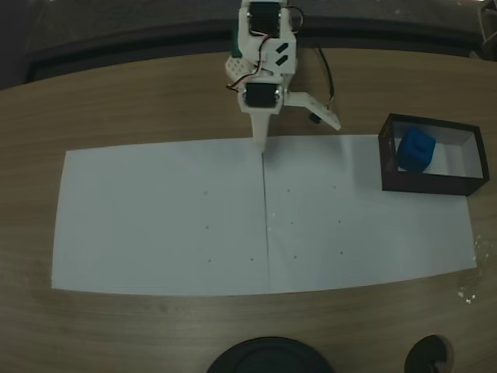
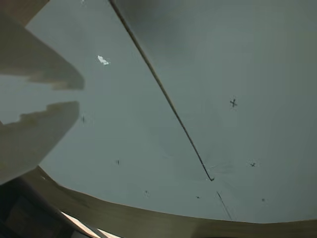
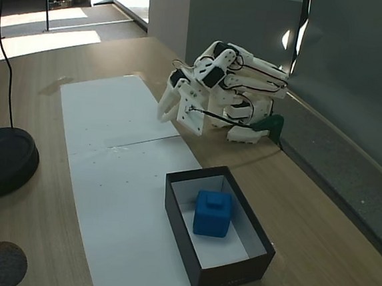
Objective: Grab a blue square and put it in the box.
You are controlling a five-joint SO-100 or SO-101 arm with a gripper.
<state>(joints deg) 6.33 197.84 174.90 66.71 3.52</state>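
The box [image 3: 233, 270], dark-walled and pale inside, sits nearest the camera in a fixed view at the end of the paper [image 3: 108, 176] on the desk [image 3: 315, 247], and the cube [image 3: 212, 214] rests on its floor. Bright blue with a small square recess on top, the cube looks light, rigid and easy to pinch across two flat sides. The gripper [image 1: 299, 128] is folded back near the arm's base, well apart from the box, its jaws shut and empty.

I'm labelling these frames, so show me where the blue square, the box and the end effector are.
blue square [image 3: 211, 213]: a fixed view, its top face.
box [image 3: 182, 231]: a fixed view, its dark near wall.
end effector [image 1: 297, 123]: a fixed view, between its two fingertips.
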